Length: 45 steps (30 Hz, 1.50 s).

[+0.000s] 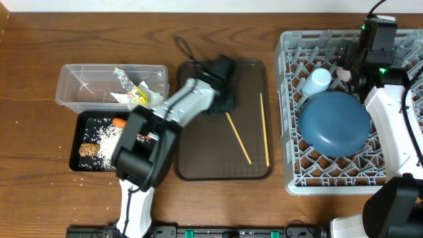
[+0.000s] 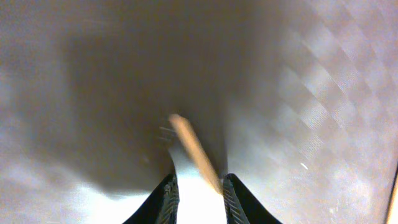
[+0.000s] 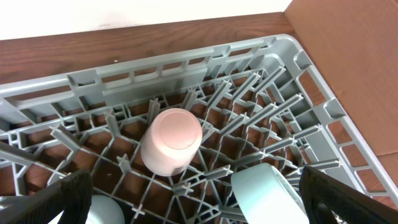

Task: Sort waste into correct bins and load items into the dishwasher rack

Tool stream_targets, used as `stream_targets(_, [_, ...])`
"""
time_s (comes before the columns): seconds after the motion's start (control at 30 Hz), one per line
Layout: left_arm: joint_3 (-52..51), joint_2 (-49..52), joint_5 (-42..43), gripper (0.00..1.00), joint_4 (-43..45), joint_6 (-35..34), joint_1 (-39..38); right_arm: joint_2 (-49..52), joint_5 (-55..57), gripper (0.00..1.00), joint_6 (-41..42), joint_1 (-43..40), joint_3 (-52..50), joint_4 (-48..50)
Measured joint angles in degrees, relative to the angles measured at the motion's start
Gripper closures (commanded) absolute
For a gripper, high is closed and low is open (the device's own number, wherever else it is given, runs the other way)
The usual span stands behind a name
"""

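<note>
Left jaws, frame centre, stand narrow around a thin wooden chopstick (image 2: 194, 152) on the brown serving tray (image 1: 198, 158), grip unclear; right jaws gape wide over the grey lattice rack (image 1: 330, 187).

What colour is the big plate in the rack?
Dark blue; the plate shows best in the overhead view.
</note>
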Motion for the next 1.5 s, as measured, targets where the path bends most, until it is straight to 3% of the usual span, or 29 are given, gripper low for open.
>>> stream_targets(0.13, [0.0,0.0,2.6,0.67,-0.2,-3.2,2.3,0.0,0.0,0.01,0.0,0.0,0.0,0.0])
stream_targets(0.4, [0.0,-0.2,4.7,0.53,-0.9,-4.9,-1.2,0.0,0.0,0.01,0.0,0.0,0.0,0.0])
stream_targets(0.6, [0.0,-0.4,8.7,0.54,-6.9,-5.0,-1.0,0.0,0.0,0.01,0.0,0.0,0.0,0.0])
stream_targets(1.23, [0.0,0.1,12.5,0.55,-5.7,-5.1,-0.4,0.0,0.0,0.01,0.0,0.0,0.0,0.0])
stream_targets(1.5, [4.1,1.8,12.3,0.55,-11.3,-0.9,-0.9,0.0,0.0,0.01,0.0,0.0,0.0,0.0])
